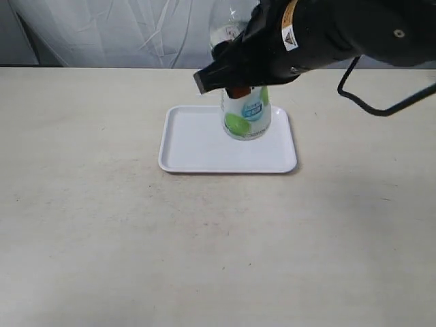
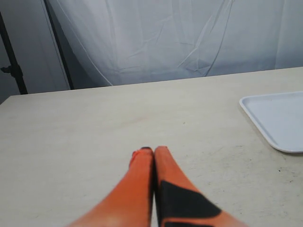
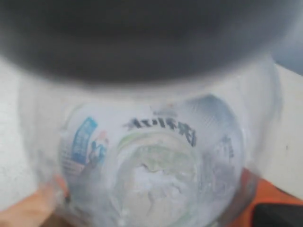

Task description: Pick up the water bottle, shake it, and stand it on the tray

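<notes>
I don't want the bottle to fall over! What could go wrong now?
1. The right end effector grips the bottle high up, over the tray. I cannot tell whether the base is touching the tray. If it lets go too early, the bottle might drop and topple.
2. The end effector sits snug around the bottle, so pulling away sideways could knock it over.

The clear, green-and-blue-labelled water bottle (image 1: pixel 246 117) is upright on the white tray (image 1: pixel 196 144), slightly right of centre.
</notes>
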Tool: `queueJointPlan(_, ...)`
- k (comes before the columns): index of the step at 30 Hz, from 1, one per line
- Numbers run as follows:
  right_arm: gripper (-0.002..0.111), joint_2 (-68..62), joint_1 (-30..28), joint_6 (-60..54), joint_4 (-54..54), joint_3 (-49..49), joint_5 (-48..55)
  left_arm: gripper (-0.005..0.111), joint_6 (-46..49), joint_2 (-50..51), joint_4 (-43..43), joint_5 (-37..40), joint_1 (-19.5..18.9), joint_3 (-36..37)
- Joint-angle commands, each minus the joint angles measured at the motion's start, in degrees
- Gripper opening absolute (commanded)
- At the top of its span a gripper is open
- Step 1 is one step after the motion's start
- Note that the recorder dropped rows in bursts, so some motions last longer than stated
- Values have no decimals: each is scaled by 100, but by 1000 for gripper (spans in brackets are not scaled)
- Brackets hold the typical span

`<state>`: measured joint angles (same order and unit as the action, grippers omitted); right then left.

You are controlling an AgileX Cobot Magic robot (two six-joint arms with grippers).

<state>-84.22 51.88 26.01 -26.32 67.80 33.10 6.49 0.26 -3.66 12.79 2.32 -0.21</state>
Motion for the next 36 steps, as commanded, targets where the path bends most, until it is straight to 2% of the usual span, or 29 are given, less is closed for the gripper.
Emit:
queueJointPlan(1,-1,-343,6,304,-308,-512,-18,0,6,-26,-1,-81,2,21)
queueJointPlan(5,-1,-372,18,336,-307,-630,-52,0,6,-26,-1,-81,2,21)
queueJointPlan(12,-1,500,18,445,-318,-549,-174,0,6,-26,-1,-81,2,21)
queueJointPlan(19,-1,-128,18,585,-445,-937,-305,0,6,-26,-1,-81,2,21)
queueJointPlan(24,-1,214,28,694,58,-913,-1323,0,4,-26,15,-81,2,21)
queueJointPlan(25,-1,313,9,813,-61,-913,-1149,0,4,-26,15,-81,2,21)
queueJointPlan(26,-1,394,-89,1493,-476,-887,-599,0,4,-26,15,-81,2,21)
queueJointPlan(29,-1,463,-278,3927,-2758,-871,1956,0,4,-26,15,-81,2,21)
queueJointPlan(30,-1,511,-277,3915,-2891,-871,2172,0,4,-26,15,-81,2,21)
queueJointPlan(34,-1,772,-263,2312,-1710,-871,-270,0,4,-26,15,-81,2,21)
queueJointPlan(36,-1,781,-263,1731,-931,-871,-930,0,4,-26,15,-81,2,21)
